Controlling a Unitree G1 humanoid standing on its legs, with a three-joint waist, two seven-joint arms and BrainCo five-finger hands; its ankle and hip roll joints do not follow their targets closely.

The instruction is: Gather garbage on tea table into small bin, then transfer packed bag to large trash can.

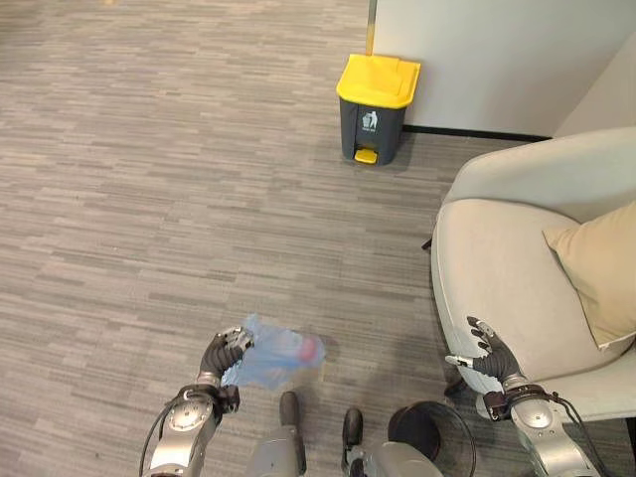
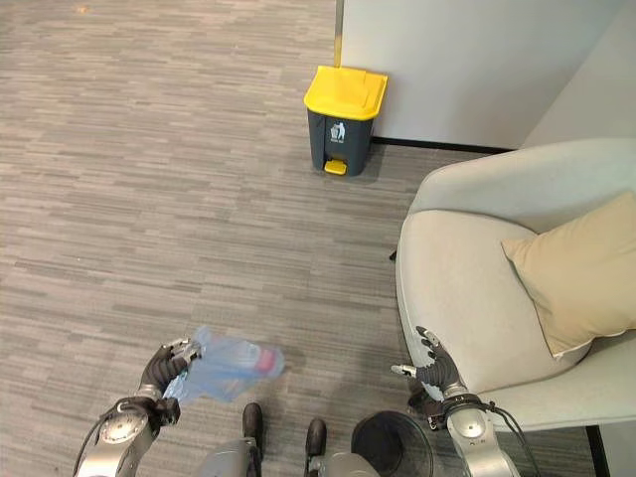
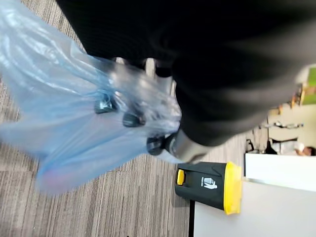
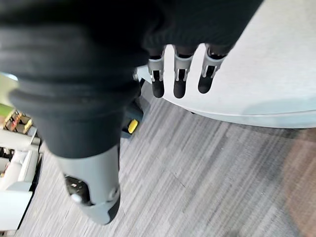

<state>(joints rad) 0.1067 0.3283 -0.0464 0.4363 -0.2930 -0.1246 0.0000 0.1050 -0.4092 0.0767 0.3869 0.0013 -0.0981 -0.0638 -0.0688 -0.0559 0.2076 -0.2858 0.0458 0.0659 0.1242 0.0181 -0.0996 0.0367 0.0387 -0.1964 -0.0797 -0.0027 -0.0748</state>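
The left hand [image 1: 225,350] has its fingers curled into the gathered top of a translucent blue plastic bag [image 1: 273,361], which hangs off the grey striped carpet floor [image 1: 149,179], low on the robot's left. Something red or pink shows through the far end of the bag. In the left wrist view the dark fingertips [image 3: 132,119] press into the crinkled film.

The right hand [image 1: 489,353] holds nothing; its fingers are loosely spread, beside the front edge of a pale cream upholstered armchair [image 1: 497,268] on the robot's right. A tan square cushion [image 1: 601,268] leans in the chair's seat.

A small round black bin [image 1: 432,432] stands on the floor between the two arms, near the chair.

Well ahead, against the white wall [image 1: 497,50], stands a dark grey pedal trash can with a yellow lid [image 1: 376,109], its lid down.
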